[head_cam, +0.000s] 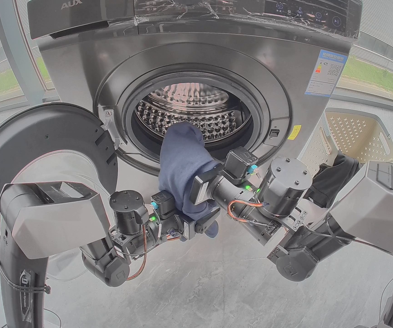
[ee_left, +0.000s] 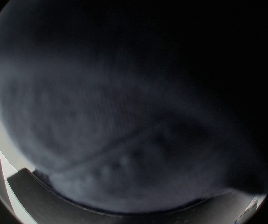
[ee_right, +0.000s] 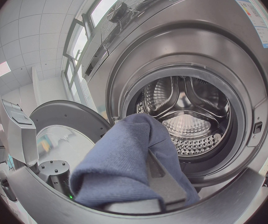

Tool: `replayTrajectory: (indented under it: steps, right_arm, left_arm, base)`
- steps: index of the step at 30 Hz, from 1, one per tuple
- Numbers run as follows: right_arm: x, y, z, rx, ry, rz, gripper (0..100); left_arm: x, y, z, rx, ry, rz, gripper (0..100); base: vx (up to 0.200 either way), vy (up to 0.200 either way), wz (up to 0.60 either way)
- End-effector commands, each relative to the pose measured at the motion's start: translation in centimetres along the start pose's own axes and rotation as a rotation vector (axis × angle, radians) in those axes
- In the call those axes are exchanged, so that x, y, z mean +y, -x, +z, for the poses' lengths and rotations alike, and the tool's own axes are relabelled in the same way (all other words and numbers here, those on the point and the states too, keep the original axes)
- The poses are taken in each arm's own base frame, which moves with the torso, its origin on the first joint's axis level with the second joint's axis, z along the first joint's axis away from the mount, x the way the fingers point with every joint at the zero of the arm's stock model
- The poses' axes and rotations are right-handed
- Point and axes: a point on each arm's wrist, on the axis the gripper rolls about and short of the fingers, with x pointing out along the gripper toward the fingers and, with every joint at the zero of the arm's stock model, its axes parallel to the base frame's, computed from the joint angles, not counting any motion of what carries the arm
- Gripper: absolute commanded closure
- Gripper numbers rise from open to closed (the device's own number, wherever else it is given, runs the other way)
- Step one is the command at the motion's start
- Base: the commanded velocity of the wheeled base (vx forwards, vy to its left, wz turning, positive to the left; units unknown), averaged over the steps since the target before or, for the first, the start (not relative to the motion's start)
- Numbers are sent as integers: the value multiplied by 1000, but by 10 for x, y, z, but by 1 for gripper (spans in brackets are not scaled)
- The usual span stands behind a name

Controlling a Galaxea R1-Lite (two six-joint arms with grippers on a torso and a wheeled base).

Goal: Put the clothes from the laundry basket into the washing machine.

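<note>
A dark blue garment (head_cam: 182,165) hangs in front of the washing machine's round opening (head_cam: 192,110), its top not yet inside the steel drum (ee_right: 186,122). My right gripper (head_cam: 188,185) is shut on the garment's middle. One dark finger (ee_right: 163,179) shows against the cloth (ee_right: 121,162), which covers the other. My left gripper (head_cam: 203,224) is at the garment's lower end, below the right one. The cloth (ee_left: 109,125) lies right against the left wrist camera. The beige laundry basket (head_cam: 365,137) stands at the machine's right with a black garment (head_cam: 335,178) hanging over its edge.
The machine's round door (head_cam: 37,151) stands swung wide open to the left, close beside my left arm. Grey floor (head_cam: 214,279) stretches in front of the machine. Windows run behind it on both sides.
</note>
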Motion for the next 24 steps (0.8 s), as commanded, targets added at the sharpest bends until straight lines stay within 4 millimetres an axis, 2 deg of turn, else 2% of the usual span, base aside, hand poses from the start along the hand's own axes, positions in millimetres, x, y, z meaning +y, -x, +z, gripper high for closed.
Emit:
replayTrajectory:
  steps: [1,10,11,18,21,24]
  right_arm:
    - [5,1,0,1,-6,2,100]
    - [6,3,3,-1,-18,1,100]
    - [6,4,2,1,-20,1,100]
    - [-5,8,15,-18,-17,-37,100]
    - [-34,18,23,-12,2,-110,100]
    - [-49,25,18,20,12,-150,100]
  left_arm:
    - [3,-6,-8,3,6,13,0]
    - [18,-25,-5,-67,37,159,0]
    - [19,-26,-5,-70,38,165,100]
    - [31,-26,1,-101,42,209,100]
    - [44,-21,16,-146,55,273,100]
    - [45,-16,30,-179,90,276,100]
  base:
    - [0,0,0]
    - [0,0,0]
    - [0,0,0]
    - [0,0,0]
    - [0,0,0]
    - [0,0,0]
